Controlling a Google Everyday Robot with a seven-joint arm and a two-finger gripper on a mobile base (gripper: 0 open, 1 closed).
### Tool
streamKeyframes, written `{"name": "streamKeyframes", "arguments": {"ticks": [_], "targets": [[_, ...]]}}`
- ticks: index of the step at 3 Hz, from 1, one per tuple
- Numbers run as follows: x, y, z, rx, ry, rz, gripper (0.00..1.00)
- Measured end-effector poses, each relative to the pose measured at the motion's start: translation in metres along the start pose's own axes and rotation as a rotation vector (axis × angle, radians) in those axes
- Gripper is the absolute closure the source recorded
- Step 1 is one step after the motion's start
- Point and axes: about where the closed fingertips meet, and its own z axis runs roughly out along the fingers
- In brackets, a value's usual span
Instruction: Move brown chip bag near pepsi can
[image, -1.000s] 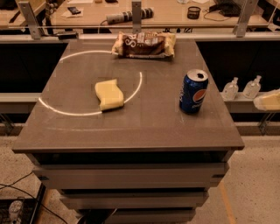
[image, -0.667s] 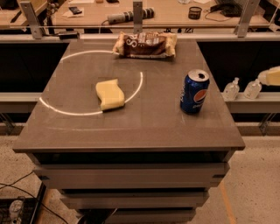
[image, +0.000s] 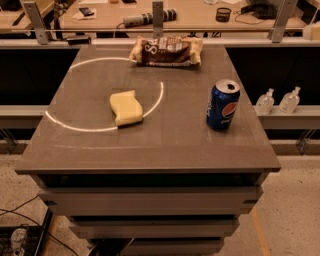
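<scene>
The brown chip bag (image: 167, 50) lies flat at the far edge of the grey table (image: 150, 150), its long side across the view. The pepsi can (image: 223, 105) stands upright near the table's right edge, well in front of and to the right of the bag. My gripper (image: 313, 31) shows only as a pale piece at the top right edge of the view, beyond and to the right of the table, far from both the bag and the can.
A pale yellow sponge (image: 125, 107) lies left of centre on a white circle line (image: 90, 129) marked on the table. Two small clear bottles (image: 276, 101) stand on a low ledge to the right. A cluttered workbench (image: 150, 15) runs behind the table.
The pale gripper piece at the right edge has risen from about can height to the top right corner. The bag, can and sponge have not moved.
</scene>
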Motion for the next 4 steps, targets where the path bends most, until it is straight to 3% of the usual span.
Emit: {"name": "streamKeyframes", "arguments": {"ticks": [1,2,3,4], "targets": [[0.013,0.002,0.069,-0.107,0.025,0.064,0.00],[0.015,0.032,0.130,-0.239,0.092,0.058,0.00],[-0.003,0.058,0.164,-0.325,0.119,0.025,0.00],[-0.031,0.049,0.158,-0.313,0.080,-0.002,0.00]]}}
